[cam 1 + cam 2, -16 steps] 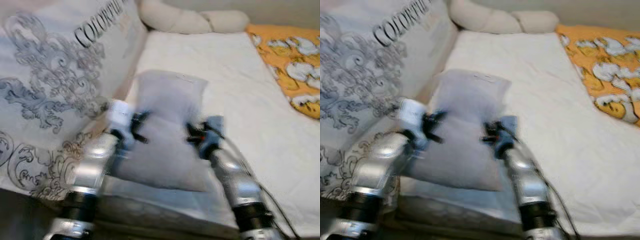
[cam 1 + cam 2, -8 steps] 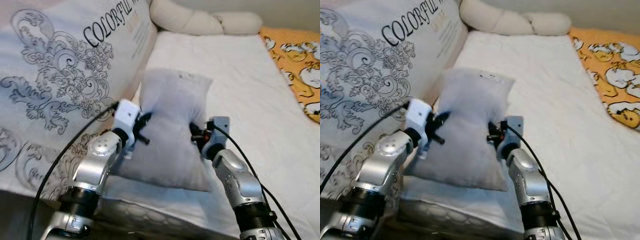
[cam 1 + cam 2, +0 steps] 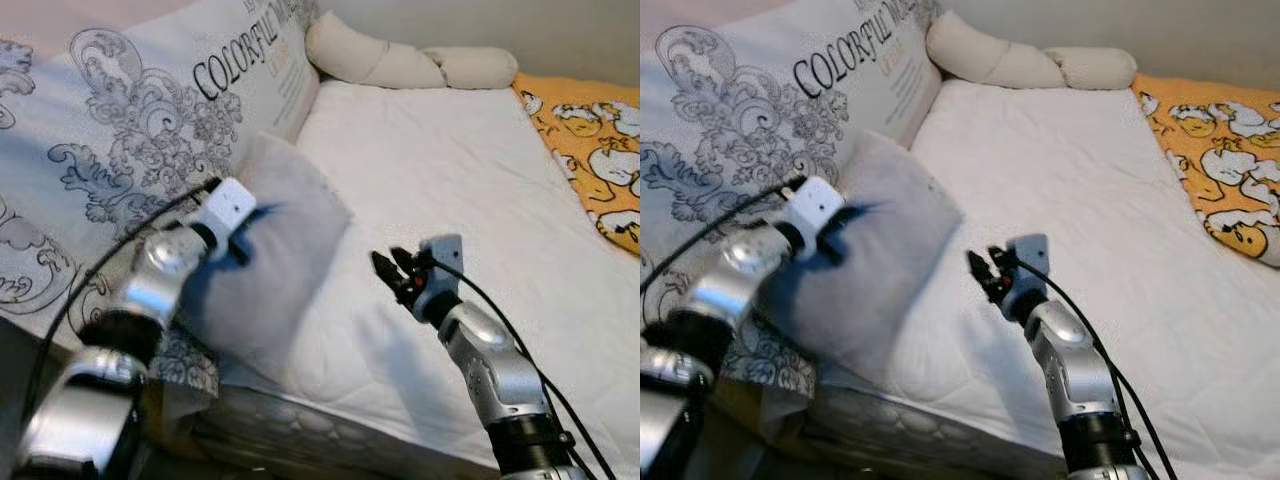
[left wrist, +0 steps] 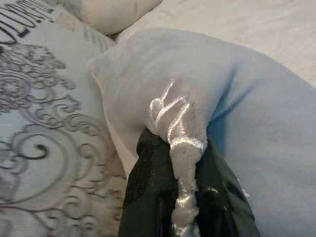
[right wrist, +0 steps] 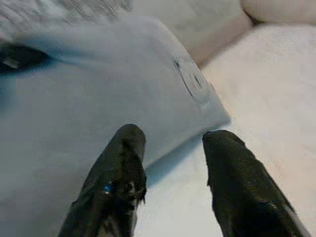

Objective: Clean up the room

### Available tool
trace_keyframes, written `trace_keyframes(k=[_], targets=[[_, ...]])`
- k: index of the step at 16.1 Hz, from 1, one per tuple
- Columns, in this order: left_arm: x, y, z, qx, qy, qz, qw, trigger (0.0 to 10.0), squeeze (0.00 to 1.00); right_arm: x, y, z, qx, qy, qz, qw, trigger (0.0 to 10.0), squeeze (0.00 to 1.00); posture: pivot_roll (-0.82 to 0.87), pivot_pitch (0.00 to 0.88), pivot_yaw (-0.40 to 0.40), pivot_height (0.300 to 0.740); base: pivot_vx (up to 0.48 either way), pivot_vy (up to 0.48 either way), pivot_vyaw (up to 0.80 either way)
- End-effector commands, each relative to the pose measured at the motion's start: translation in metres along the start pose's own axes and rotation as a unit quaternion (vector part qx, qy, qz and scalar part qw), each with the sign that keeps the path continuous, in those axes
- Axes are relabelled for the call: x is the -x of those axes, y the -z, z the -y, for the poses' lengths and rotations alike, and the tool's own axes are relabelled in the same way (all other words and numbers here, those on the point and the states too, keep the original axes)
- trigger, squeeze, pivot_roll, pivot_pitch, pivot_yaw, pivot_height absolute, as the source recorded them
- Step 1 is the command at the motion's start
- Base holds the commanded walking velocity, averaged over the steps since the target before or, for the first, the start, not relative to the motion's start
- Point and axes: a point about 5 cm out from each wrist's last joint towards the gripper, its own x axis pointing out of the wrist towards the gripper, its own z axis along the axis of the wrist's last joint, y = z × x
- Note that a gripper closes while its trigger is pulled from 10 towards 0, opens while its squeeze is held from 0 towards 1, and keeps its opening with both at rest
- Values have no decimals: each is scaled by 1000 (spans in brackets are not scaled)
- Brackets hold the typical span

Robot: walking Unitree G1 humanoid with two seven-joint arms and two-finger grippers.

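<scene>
On white bed (image 3: 450, 170), left pincer (image 4: 183, 163) clamped on grey pillow (image 3: 270, 250), right pincer (image 5: 170, 153) open, beside pillow.

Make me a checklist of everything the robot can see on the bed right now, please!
Surface: white mattress, bare across the middle.
Job's things: grey pillow leaning against the big printed cushion.
Clutter: orange duck-print blanket at the right edge; cream bolster at the head.
Grippers: left gripper pinching a fold of the grey pillow; right gripper open, clear of the pillow.
Cables: black cable along the left arm, another along the right arm.
Surroundings: plain wall behind the bed.
</scene>
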Motion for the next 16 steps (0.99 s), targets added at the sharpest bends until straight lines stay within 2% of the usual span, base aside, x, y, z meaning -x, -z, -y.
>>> trace_keyframes(k=[1,2,4,6,8,10,14,15,16], targets=[[1,-9,-20,-35,-33,14,999,10000,0,3,-7,-6,-3,-36,16,999,10000,1000,28,0,57,740,0,0,0],[2,-3,-29,-70,-42,-5,997,10000,0,6,-12,-13,0,-82,22,996,10000,1000,26,0,57,740,0,0,0],[4,4,-35,-88,-50,-23,995,10000,0,10,-11,-20,1,-120,17,993,10000,1000,26,0,57,740,0,0,0],[4,6,-37,-93,-54,-27,994,10000,0,11,-10,-21,3,-130,14,991,10000,1000,26,0,56,740,0,0,0],[5,11,-43,-99,-112,-39,988,10000,0,14,-8,-24,4,-142,5,990,10000,1000,26,0,54,740,0,0,0],[5,14,-45,-91,-141,-39,985,10000,0,16,-5,-24,0,-158,-14,987,10000,1000,26,0,54,740,0,0,0],[5,15,-44,-62,-150,-35,986,10000,0,20,-1,-23,-15,-170,-45,984,10000,1000,23,0,60,740,0,0,0],[4,13,-44,-64,-147,-28,987,10000,82,18,-3,-20,-26,-160,-38,986,10000,1000,27,0,57,740,0,0,0],[4,13,-44,-64,-147,-28,987,10000,82,18,-3,-20,-26,-160,-38,986,10000,1000,27,0,57,740,0,0,0]])
